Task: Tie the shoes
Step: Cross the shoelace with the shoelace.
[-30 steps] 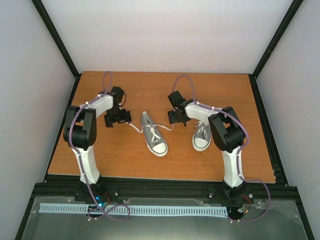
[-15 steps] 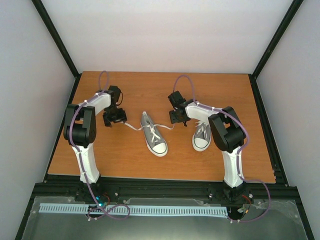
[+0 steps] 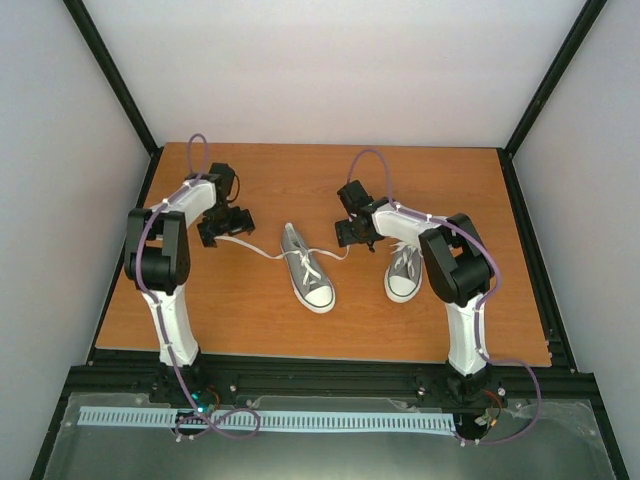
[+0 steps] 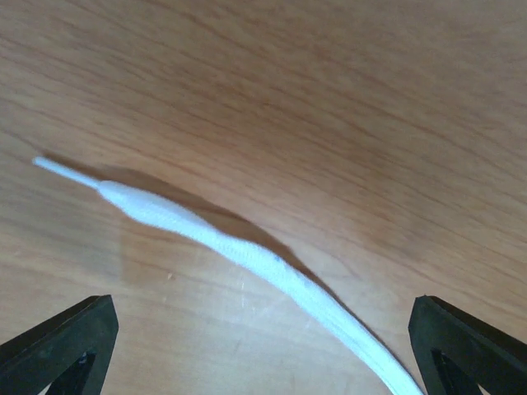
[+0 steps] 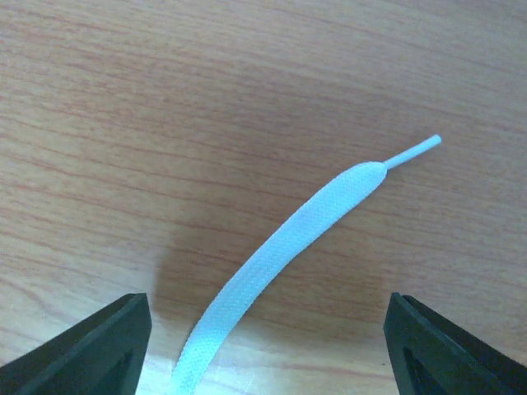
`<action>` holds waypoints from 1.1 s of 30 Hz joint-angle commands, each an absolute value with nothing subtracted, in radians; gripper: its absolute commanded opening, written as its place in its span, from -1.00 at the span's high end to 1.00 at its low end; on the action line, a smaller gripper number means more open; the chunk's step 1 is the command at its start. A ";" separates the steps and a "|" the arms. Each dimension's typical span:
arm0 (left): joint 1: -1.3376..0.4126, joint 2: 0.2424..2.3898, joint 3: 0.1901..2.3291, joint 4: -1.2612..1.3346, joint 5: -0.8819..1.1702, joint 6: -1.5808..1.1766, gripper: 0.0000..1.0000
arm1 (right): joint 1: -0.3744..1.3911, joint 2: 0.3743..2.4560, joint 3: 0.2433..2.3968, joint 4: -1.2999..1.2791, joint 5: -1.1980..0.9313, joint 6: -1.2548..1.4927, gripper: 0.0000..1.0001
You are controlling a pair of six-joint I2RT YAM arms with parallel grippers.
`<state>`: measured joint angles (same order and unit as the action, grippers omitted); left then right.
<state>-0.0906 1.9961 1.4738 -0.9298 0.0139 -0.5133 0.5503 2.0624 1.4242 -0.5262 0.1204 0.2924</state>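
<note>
Left gripper [image 3: 222, 226] and right gripper [image 3: 349, 232] both hover released, jaws spread wide, over the wooden table [image 3: 230, 320]. One grey shoe [image 3: 306, 268] lies between them; the second shoe [image 3: 403, 275] sits beside the right arm. The left lace [image 4: 206, 232] and right lace [image 5: 288, 239] lie loose on the wood, ungripped.

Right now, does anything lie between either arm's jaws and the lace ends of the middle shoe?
Nothing visible does. The left lace end lies on the table between the open left jaws; the right lace end lies likewise between the open right jaws.
</note>
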 commanded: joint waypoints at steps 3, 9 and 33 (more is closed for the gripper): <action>-0.089 2.136 1.504 -0.976 -0.027 -0.566 -1.00 | 0.551 2.075 1.443 -0.521 0.106 0.304 -0.60; -0.085 2.148 1.470 -0.963 -0.041 -0.561 -0.48 | 0.552 2.118 1.426 -0.535 0.093 0.291 0.19; -0.102 1.692 1.495 -0.870 0.600 0.148 0.98 | 0.518 1.758 1.311 -0.267 -0.619 -0.086 0.94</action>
<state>-0.0410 1.7866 1.4765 -0.8585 0.4786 -0.1032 0.5190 1.7519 1.2705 -0.3309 -0.2913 0.0364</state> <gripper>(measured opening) 0.021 0.030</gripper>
